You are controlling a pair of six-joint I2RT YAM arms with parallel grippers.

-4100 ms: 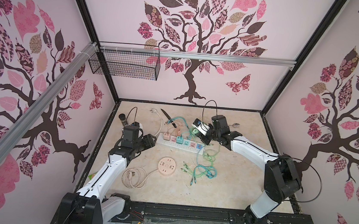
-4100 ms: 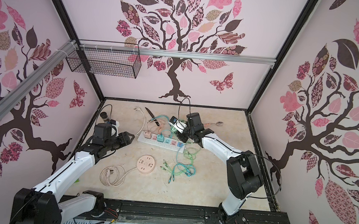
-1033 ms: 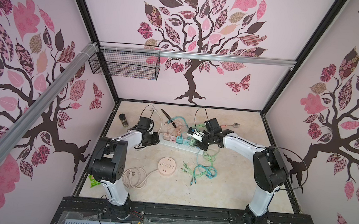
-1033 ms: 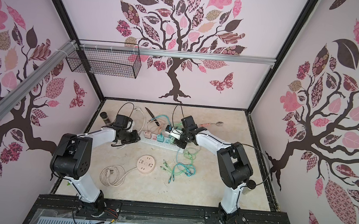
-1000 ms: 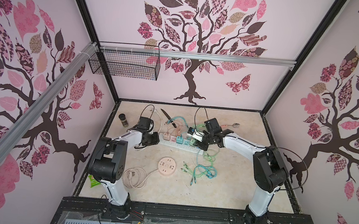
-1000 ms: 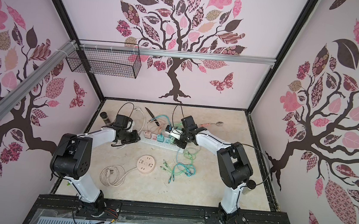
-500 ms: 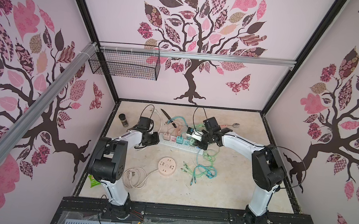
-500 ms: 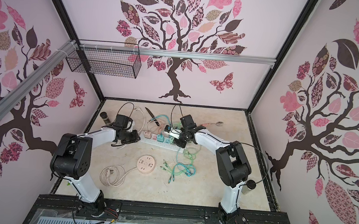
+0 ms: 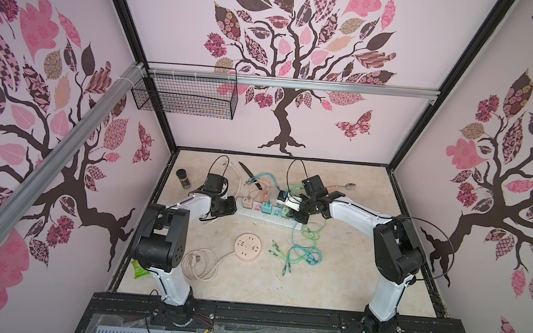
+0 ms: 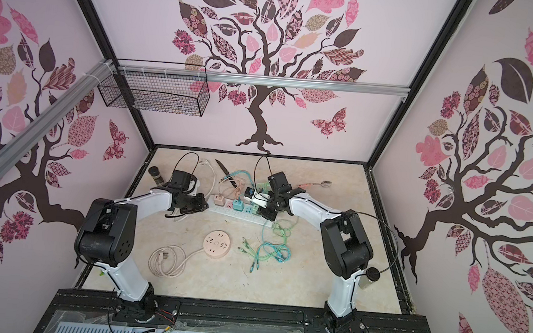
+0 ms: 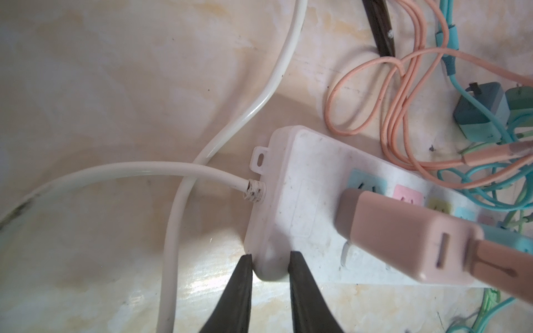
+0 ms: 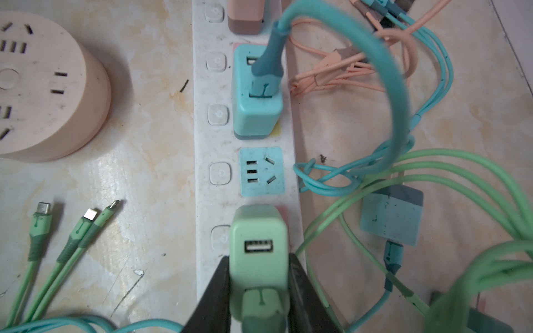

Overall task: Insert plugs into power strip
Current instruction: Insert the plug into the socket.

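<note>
The right claw (image 12: 259, 256) is clamped on the mint plug (image 12: 259, 230), one finger on each side, and the plug's cable stub runs back between them. The plug stands over a pink socket (image 12: 284, 213) toward the end of the strip (image 12: 202, 129) away from its cord. A sliver of pink shows at one edge, and I cannot tell whether the prongs are fully home. Next along the row is a free blue socket (image 12: 261, 171), then the teal plug (image 12: 256, 115) and the peach plug (image 12: 245, 17), both standing in the strip. A loose plug (image 12: 390, 213) lies on the table (image 12: 144, 144) just beside the strip, among loops of mint cable (image 12: 432, 173). At the other end, the left claw (image 11: 270, 255) pinches the strip's rounded corner, near where the white cord (image 11: 144, 170) enters. In a top view the strip (image 9: 262, 218) lies mid-table between the arms. Several things could go wrong from here. If the mint plug sits skewed or only half in, letting go could leave it tilted, or the springy cable could lever it out. A push that is off the vertical could bend the prongs. The left claw's hold on a curved corner looks slight, so a hard push or pull might slide or tip the strip and loosen the seated plugs. The cable loops around the right claw could snag on withdrawal.
</note>
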